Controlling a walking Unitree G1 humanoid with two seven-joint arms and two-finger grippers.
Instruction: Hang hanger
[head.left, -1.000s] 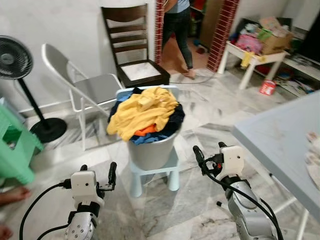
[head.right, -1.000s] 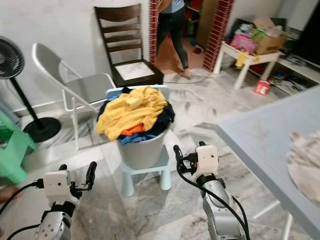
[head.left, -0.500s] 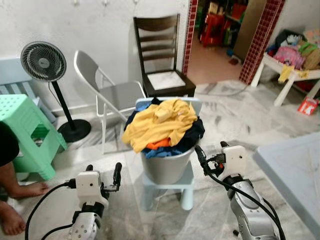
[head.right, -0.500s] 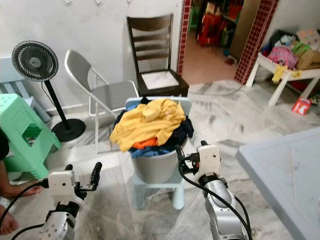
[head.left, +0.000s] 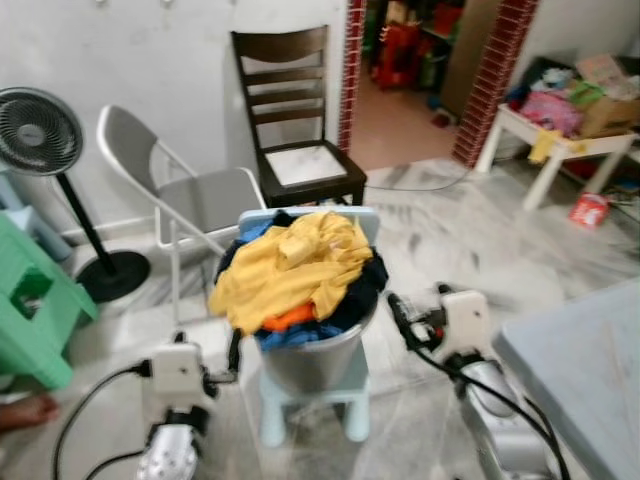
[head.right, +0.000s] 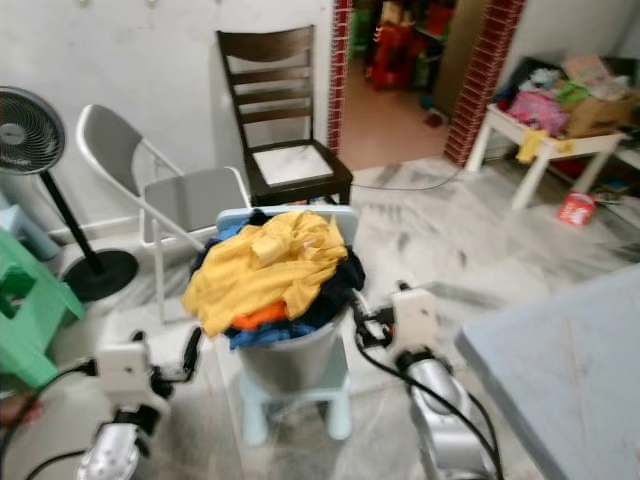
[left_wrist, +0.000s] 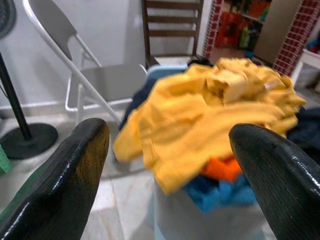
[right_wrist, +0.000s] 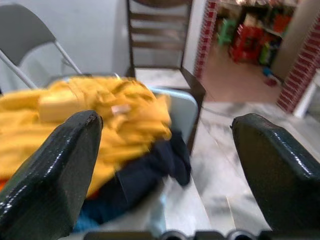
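A grey bucket (head.left: 315, 360) heaped with laundry stands on a light blue stool (head.left: 310, 405) straight ahead. A yellow garment (head.left: 295, 265) lies on top, over orange, blue and dark clothes. My left gripper (head.left: 207, 350) is low at the bucket's left side, open and holding nothing. My right gripper (head.left: 418, 305) is at the bucket's right side, also open and holding nothing. In the left wrist view the yellow garment (left_wrist: 210, 110) lies beyond the open gripper (left_wrist: 170, 132). The right wrist view has the pile (right_wrist: 100, 115) ahead of its open gripper (right_wrist: 169, 122).
Behind the bucket stand a dark wooden chair (head.left: 295, 120) and a grey folding chair (head.left: 190, 190). A fan (head.left: 40, 135) and a green stool (head.left: 25, 310) are at the left. A grey-blue table (head.left: 590, 370) is at the right, with a cluttered white table (head.left: 560, 140) beyond it.
The camera has swung and come closer, so the bucket now sits between my two grippers. The picture is blurred. Both grippers stay open.
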